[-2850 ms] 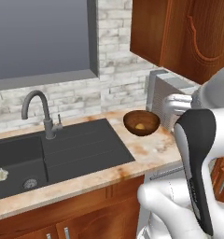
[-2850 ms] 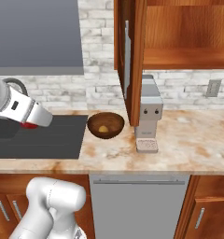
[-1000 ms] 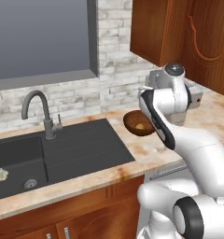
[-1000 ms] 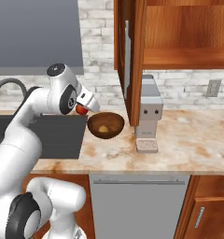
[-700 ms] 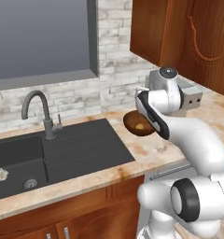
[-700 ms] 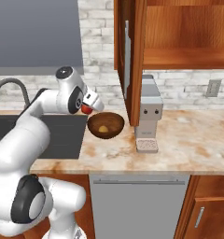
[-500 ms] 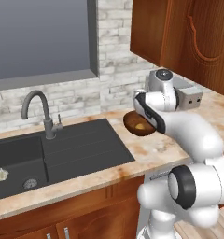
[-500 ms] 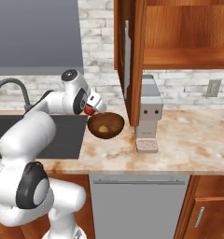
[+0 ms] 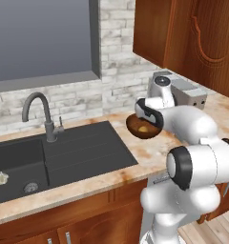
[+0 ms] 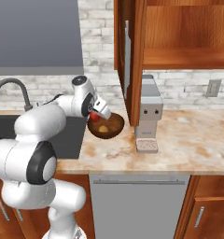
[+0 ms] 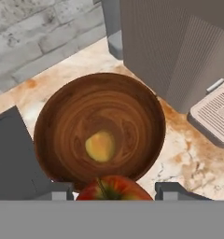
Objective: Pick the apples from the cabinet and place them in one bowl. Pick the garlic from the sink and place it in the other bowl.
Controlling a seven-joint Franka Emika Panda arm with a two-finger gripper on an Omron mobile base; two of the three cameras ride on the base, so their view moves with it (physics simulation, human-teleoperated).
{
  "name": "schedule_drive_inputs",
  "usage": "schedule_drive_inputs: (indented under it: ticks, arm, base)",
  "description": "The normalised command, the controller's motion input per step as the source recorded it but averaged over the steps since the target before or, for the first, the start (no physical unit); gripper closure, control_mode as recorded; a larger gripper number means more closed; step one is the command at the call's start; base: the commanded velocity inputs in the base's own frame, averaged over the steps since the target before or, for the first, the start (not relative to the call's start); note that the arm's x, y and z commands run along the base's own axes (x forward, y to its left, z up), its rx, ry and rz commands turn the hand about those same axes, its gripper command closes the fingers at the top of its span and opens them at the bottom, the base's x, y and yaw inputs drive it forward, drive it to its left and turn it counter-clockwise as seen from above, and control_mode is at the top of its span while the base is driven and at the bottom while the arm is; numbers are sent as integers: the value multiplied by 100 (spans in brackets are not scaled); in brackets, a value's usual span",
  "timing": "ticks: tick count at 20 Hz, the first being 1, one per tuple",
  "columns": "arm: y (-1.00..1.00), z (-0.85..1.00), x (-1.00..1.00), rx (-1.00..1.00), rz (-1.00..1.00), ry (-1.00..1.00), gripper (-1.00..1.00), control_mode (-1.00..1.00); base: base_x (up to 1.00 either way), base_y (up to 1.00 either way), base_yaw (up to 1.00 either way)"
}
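Red apple point(image 11: 115, 188) sits clamped between the two dark fingertips point(image 11: 173, 190) of the gripper point(image 10: 94, 115), jaws pinched on its sides, stem side up toward the hand camera. Fruit hangs just above the near rim of the deep reddish-brown bowl point(image 11: 54, 116), apart from the wood.

Yellow-green apple point(image 11: 100, 145) lies on the bowl floor, a little off centre, alone in there. Right base view: same yellow fruit point(image 10: 103, 129) in the bowl point(image 10: 115, 127), the red one point(image 10: 93, 115) at the bowl's left edge under the white hand. Left base view: bowl point(image 9: 133, 127) on the speckled counter point(image 9: 97, 177) just right of the black sink point(image 9: 88, 151), partly covered by the arm; yellow fruit point(image 9: 143, 128) peeks out inside.

Beyond the bowl: grey coffee machine point(image 10: 149, 116), close beside it, its drip tray point(image 11: 218, 114) to the right in the hand view. Cabinet point(image 10: 179, 37) above it, door swung open, shelf bare where visible.

Far left: garlic point(image 9: 1, 178), small whitish bulb, on the floor of the sink basin near the round drain point(image 9: 30, 187). Gooseneck tap point(image 9: 41, 116) stands behind the basin, brick wall point(image 9: 115, 52) behind all.
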Motion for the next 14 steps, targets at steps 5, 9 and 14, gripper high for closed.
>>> schedule_drive_inputs:
  ticks: [5,9,14]
  arm:
    - [-18,-32,27,-3,-7,3,100,-100]
    - [-1,-26,8,0,-6,2,100,-100]
    - [2,-36,7,1,-6,5,100,-100]
  base:
    - [0,0,0]
    - [0,0,0]
    - [0,0,0]
